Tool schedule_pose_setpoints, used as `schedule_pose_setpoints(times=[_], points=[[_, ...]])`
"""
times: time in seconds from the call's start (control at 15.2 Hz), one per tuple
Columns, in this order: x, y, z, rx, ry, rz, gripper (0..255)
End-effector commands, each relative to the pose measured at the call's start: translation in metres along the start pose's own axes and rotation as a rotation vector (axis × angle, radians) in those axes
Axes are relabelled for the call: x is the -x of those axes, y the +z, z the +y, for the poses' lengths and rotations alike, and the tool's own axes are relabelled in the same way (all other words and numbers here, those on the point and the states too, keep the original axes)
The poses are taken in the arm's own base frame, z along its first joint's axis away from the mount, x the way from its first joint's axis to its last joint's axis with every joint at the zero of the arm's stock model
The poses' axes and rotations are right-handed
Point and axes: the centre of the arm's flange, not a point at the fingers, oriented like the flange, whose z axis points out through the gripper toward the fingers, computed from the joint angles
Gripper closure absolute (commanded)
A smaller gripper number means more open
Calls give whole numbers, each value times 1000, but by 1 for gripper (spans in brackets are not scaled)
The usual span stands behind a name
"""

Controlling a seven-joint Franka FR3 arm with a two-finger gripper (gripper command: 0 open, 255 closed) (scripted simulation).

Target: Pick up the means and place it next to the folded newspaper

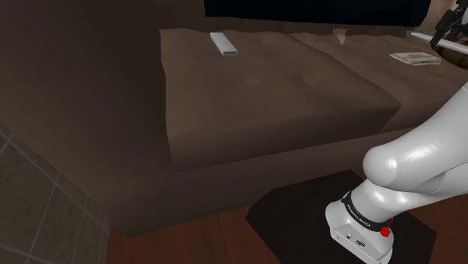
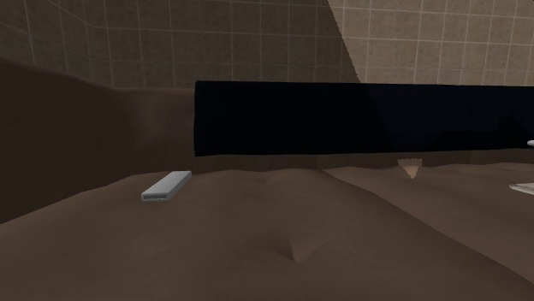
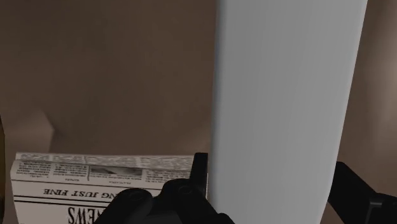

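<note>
Wrist view: the black gripper (image 3: pixel 272 170) appears to clasp the long pale grey flat slab (image 3: pixel 286 89) by both edges, just beside the folded printed newspaper (image 3: pixel 95 175). Lower it gently onto the bare brown sofa cushion (image 3: pixel 114 63) alongside, without overlapping the paper.

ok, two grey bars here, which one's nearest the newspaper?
The held bar, clasped in the gripper right by the newspaper. The other bar lies far off on the brown cushion, untouched.
</note>
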Motion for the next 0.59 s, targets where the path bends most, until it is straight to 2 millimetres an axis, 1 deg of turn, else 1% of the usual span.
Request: schedule_pose_setpoints(times=[0.0,0.53], points=[[10,2,18,0,-3,0,255],[8,44,18,0,-3,0,255]])
